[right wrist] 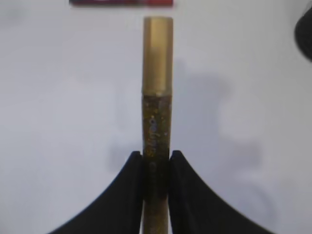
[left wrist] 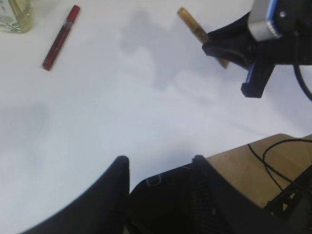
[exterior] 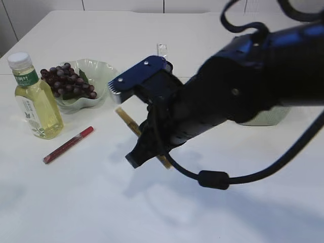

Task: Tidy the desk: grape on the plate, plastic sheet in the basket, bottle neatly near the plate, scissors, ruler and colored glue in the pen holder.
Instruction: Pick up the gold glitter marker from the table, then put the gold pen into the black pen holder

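Note:
My right gripper is shut on a gold glitter glue pen, gripping its lower body, with the cap pointing away. In the exterior view this gripper holds the gold pen low over the table's middle. A red glue pen lies on the table to the left and also shows in the left wrist view. Dark grapes sit on a green plate. A yellow drink bottle stands upright left of the plate. My left gripper is open and empty. Scissors and ruler are hidden.
The right arm fills the right half of the exterior view. A pale green container is mostly hidden under it. A small clear object shows behind the arm. The table's near edge, with wood and cables beyond it, shows in the left wrist view.

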